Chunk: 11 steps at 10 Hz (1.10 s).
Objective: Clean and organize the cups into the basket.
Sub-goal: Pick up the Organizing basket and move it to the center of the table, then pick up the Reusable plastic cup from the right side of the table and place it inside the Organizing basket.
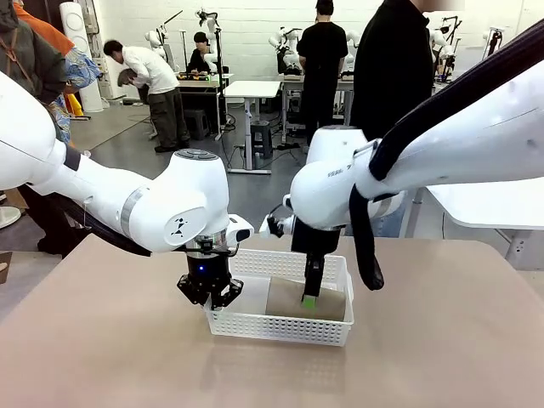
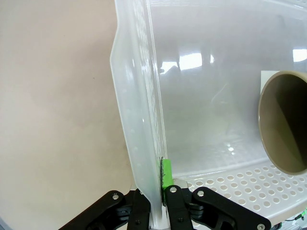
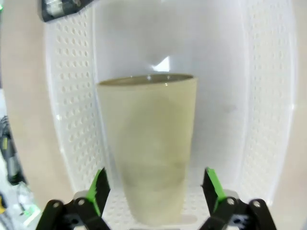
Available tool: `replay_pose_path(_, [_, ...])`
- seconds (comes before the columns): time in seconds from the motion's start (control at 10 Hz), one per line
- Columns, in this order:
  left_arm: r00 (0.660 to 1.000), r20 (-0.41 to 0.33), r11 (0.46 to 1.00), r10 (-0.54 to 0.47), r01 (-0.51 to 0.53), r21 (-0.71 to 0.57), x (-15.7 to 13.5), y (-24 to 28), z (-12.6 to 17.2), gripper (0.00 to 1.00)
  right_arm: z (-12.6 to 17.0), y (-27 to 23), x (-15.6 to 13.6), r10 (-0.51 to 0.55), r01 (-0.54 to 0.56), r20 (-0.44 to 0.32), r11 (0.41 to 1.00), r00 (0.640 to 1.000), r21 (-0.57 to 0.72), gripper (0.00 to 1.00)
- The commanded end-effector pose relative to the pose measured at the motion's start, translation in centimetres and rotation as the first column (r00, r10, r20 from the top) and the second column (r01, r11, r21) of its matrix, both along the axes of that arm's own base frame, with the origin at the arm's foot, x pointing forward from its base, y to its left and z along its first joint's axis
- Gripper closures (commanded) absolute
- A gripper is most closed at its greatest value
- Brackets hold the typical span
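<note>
There is one basket, white and perforated, and inside it one cup, tan and lying on its side. The arms cover part of the basket's inside, so that may not be every cup there. Two grippers are at the basket, the left gripper on its left end wall and the right gripper over its inside, and several people stand beyond its far side.
</note>
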State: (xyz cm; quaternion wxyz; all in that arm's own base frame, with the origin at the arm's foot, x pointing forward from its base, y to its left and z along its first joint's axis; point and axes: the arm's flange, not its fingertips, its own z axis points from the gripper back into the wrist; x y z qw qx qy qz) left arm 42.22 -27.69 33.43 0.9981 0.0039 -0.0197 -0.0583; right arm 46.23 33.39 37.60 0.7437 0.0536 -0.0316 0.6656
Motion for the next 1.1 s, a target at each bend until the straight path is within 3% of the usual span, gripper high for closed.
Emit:
replay_pose_path(0.0, [1.0,-0.005,1.0,0.0,0.0,0.008,-0.4,0.0,-0.4,1.0,3.3,-5.2,-3.6,0.01,-0.02,0.083,0.992,0.996,0.126,0.0])
replay_pose_path(0.3, [1.0,-0.005,1.0,0.0,0.0,0.008,-0.4,0.0,-0.4,1.0,4.9,-10.0,-4.9,-0.058,0.031,0.115,0.972,0.992,0.231,0.0])
replay_pose_path(0.4, [1.0,-0.005,1.0,0.0,0.0,0.008,-0.4,0.0,-0.4,1.0,4.7,-10.8,-5.1,-0.08,0.055,0.092,0.968,0.993,0.246,0.0])
replay_pose_path(0.5, [1.0,-0.005,1.0,0.0,0.0,0.008,-0.4,0.0,-0.4,1.0,4.5,-10.9,-5.0,-0.171,0.158,0.039,0.961,0.984,0.228,0.0])
replay_pose_path(0.6, [1.0,-0.005,1.0,0.0,0.0,0.008,-0.4,0.0,-0.4,1.0,6.3,-10.2,-4.2,-0.083,0.061,0.099,0.976,0.992,0.209,0.0])
replay_pose_path(1.0, [1.0,-0.005,1.0,0.0,0.0,0.008,-0.4,0.0,-0.4,1.0,6.3,-10.2,-4.2,-0.083,0.061,0.099,0.976,0.992,0.209,0.0])
